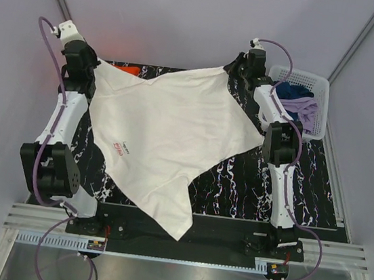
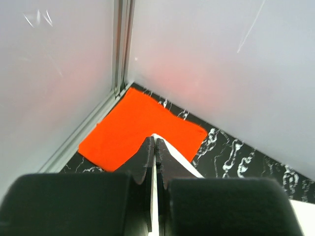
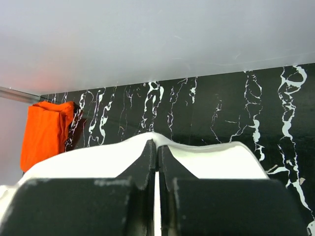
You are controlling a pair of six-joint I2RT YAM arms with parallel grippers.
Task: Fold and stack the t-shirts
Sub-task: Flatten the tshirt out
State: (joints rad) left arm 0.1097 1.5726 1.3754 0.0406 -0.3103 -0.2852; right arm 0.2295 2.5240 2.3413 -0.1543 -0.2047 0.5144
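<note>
The large white t-shirt [image 1: 167, 131] with a small red print hangs stretched between both arms over the black marbled table [image 1: 236, 187], one end drooping toward the front edge. My left gripper [image 1: 93, 67] is shut on its far left corner; in the left wrist view [image 2: 155, 142] white cloth [image 2: 177, 157] runs between the jaws. My right gripper [image 1: 240, 68] is shut on the far right corner; in the right wrist view [image 3: 156, 145] the white cloth [image 3: 221, 162] bulges round the fingers. The folded orange t-shirt [image 2: 140, 128] lies flat in the far left corner, partly visible in the top view [image 1: 129, 69] and the right wrist view [image 3: 44, 132].
A white basket [image 1: 319, 95] at the far right holds blue and purple clothes [image 1: 299, 104]. Pale enclosure walls [image 1: 188, 17] close the back and sides. A metal rail [image 1: 182, 238] runs along the front.
</note>
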